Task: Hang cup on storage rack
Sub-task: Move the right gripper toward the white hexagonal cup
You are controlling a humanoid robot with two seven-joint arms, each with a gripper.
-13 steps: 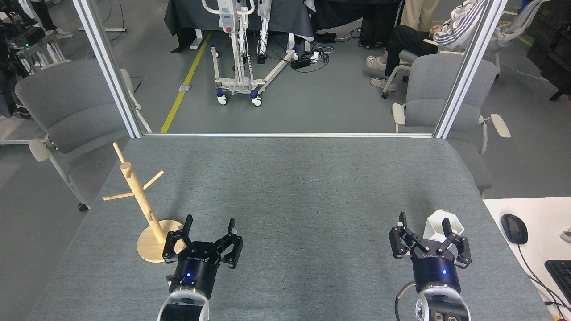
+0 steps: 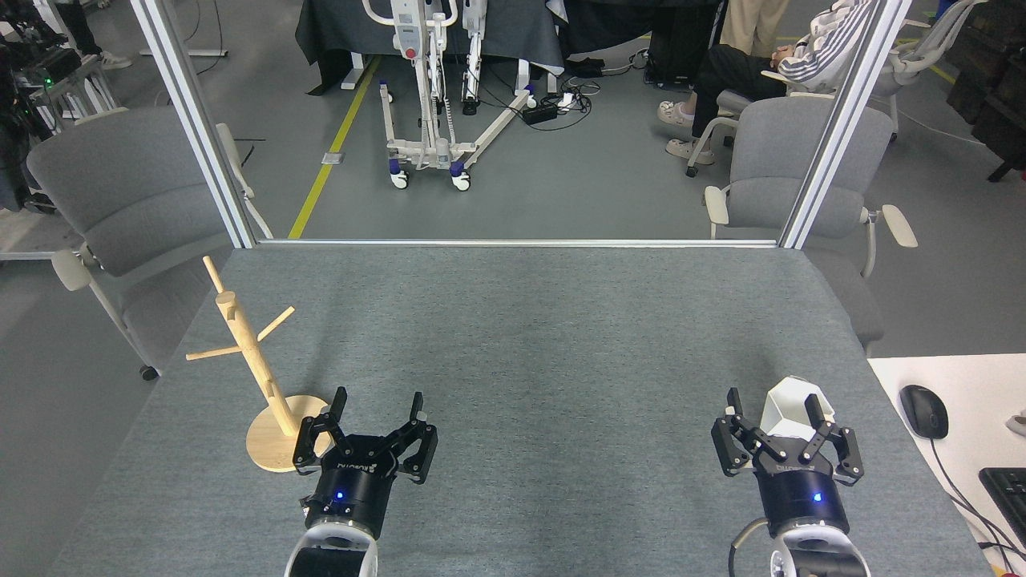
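Our right claw (image 2: 775, 405) sits at the near right of the grey table (image 2: 529, 336), its dark fingers (image 2: 816, 410) spread wide above and short of the cup (image 2: 785, 409). The white faceted cup stands upright on the table near the right edge, its angular rim facing up, and it lies below and beyond the two fingers. We cannot tell whether either finger touches the cup's sides; the claw is released, not clenched on it.

Our left claw (image 2: 377, 403) hovers well above the table at the near left, also released, with its fingers splayed and nothing between them. Its left finger overlaps the round base of the storage rack (image 2: 244, 340) in our view, though we cannot tell if they touch. The storage rack stands on the table's left side, a pale wooden pole rising from a flat disc, with thin pegs angling out to the left, the right and the far side. No cup hangs on any peg. The cup and the storage rack are well apart, at opposite sides of the table.

Beyond the table's far edge we see two grey chairs (image 2: 785, 160) on the floor. To the right, a white desk carries a black mouse (image 2: 923, 410) and the corner of a keyboard (image 2: 1006, 493).
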